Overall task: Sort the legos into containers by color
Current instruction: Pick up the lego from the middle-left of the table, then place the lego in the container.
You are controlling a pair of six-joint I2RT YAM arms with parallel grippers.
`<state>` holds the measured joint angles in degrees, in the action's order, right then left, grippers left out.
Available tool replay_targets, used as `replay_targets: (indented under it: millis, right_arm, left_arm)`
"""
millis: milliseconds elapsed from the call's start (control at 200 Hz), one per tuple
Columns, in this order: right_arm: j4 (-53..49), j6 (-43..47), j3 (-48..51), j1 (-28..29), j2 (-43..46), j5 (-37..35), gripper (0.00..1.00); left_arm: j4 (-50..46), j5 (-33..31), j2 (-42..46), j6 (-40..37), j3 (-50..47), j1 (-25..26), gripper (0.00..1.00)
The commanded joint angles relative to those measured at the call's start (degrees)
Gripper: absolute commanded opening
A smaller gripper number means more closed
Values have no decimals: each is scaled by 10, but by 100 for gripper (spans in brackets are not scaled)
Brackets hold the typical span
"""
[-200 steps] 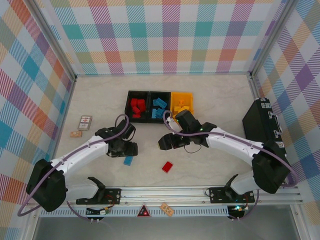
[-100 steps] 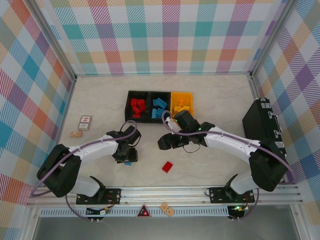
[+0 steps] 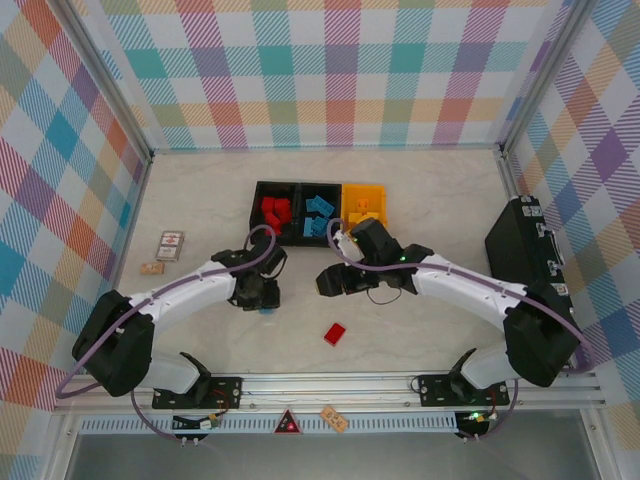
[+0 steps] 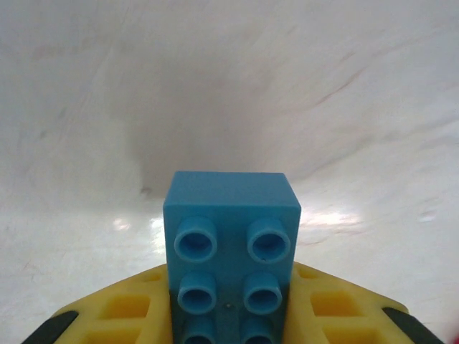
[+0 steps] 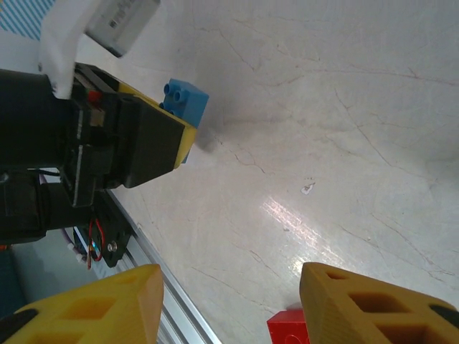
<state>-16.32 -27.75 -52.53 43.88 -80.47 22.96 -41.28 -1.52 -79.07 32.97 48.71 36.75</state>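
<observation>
Pale marbled stone-look laminate covers the table (image 3: pixel 430 190), fenced on three sides by pastel plaid walls (image 3: pixel 330 70). A flat black latched case (image 3: pixel 522 250) lies along the right edge.

The left arm (image 3: pixel 170 300) and the right arm (image 3: pixel 470 285) both reach inward from their bases, and their wrists sit near each other in the middle of the table, just in front of the containers (image 3: pixel 298 186). These are three bins joined in a row: the left black one holds red bricks (image 3: pixel 274 212), the middle black one holds blue bricks (image 3: pixel 319 214), and the yellow one holds yellow bricks (image 3: pixel 363 208).

The left gripper (image 3: pixel 262 297) is clamped on a blue brick (image 4: pixel 231 244), whose studded face looks at the wrist camera while the yellow fingers (image 4: pixel 125 309) sit on either side of it. From the right wrist, the same blue brick (image 5: pixel 185 100) pokes out of the fingertips low over the table (whether it touches the surface cannot be told).

The right gripper (image 3: pixel 330 283) is spread wide with nothing between its yellow fingers (image 5: pixel 107 308), and it hangs above bare table.

A red brick (image 3: pixel 335 333) lies loose on the table nearer the arm bases, between the two arms; its corner (image 5: pixel 287 328) appears at the bottom of the right wrist view.

A small red-and-white card (image 3: pixel 171 245) rests near the left wall, well apart from the bins.
</observation>
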Motion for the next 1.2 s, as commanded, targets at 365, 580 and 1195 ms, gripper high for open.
replay_targets:
  millis: [365,580,1195]
  right_arm:
    - [-17,-57,34,-67,95,-104,54]
    - [-26,-64,47,-84,110,-113,54]
    - [-37,-70,69,-92,129,-129,55]
  left_arm:
    - [30,11,-128,-29,221,19,27]
    - [-1,-15,-224,-60,351,16,27]
    - [-30,37,-447,-92,612,-50,30]
